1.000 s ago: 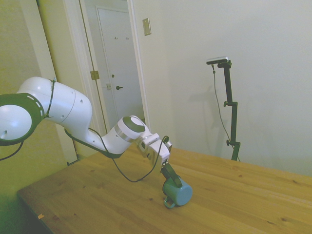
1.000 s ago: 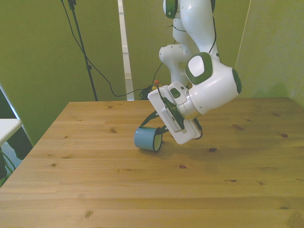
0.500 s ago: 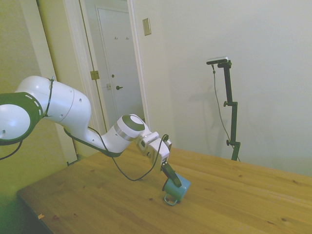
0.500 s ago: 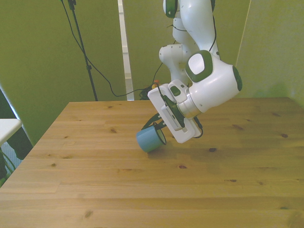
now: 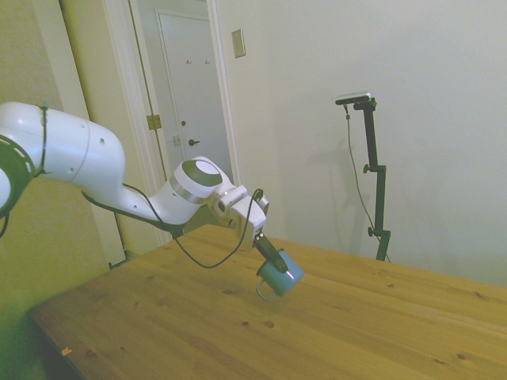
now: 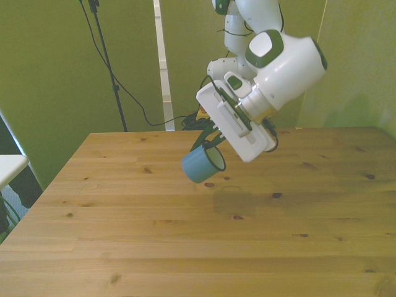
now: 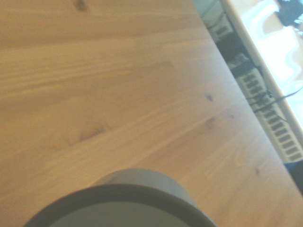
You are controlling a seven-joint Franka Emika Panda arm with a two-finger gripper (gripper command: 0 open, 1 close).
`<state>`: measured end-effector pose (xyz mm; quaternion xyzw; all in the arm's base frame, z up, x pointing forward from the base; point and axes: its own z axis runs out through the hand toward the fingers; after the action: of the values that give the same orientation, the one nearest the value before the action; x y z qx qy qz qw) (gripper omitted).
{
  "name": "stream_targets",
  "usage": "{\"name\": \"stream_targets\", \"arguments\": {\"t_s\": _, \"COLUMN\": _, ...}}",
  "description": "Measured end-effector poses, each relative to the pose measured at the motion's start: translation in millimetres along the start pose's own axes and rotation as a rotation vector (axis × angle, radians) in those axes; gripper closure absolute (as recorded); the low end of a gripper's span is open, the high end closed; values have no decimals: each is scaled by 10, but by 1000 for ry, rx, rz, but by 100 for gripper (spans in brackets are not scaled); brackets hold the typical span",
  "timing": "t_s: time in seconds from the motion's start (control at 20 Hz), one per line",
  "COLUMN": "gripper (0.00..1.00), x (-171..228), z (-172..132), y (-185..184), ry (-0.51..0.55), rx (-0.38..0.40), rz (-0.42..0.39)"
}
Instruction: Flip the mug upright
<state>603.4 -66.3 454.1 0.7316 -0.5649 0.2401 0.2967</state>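
The teal-blue mug [image 5: 277, 275] hangs in the air above the wooden table [image 5: 380, 332], tilted, with its loop handle pointing down. My gripper [image 5: 273, 257] is shut on the mug's rim, one finger inside the opening. In the front view the mug [image 6: 199, 167] hangs below the white hand, its mouth turned toward the gripper [image 6: 212, 148] and its closed base toward the front view's left. The wrist view shows the mug's rim [image 7: 118, 198] blurred and close, over the table planks.
The table's surface [image 6: 185, 247] stretches bare and wide under the mug. A door and a white wall stand behind the table in the side view. Beyond the table edge in the wrist view lies a ribbed white fixture [image 7: 270, 113].
The arm has lifted the mug off the table and carried it up. The mug has turned from lying on its side to hanging tilted in the air.
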Motion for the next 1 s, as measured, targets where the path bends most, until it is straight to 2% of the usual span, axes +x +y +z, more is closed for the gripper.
{"name": "stream_targets", "arguments": {"t_s": 0.1, "gripper": 100, "x": 123, "z": -112, "y": 32, "ry": -70, "rx": 93, "rz": -1}}
{"name": "stream_targets", "arguments": {"t_s": 0.3, "gripper": 100, "x": 206, "z": -69, "y": -7, "ry": -218, "rx": 262, "rz": -2}}
{"name": "stream_targets", "arguments": {"t_s": 0.55, "gripper": 100, "x": 106, "z": -63, "y": -79, "ry": -432, "rx": 426, "rz": -23}}
{"name": "stream_targets", "arguments": {"t_s": 0.85, "gripper": 100, "x": -79, "z": 24, "y": -103, "ry": -715, "rx": 568, "rz": -115}}
{"name": "stream_targets", "arguments": {"t_s": 1.0, "gripper": 100, "x": -145, "z": 183, "y": -106, "ry": -761, "rx": 549, "rz": -144}}
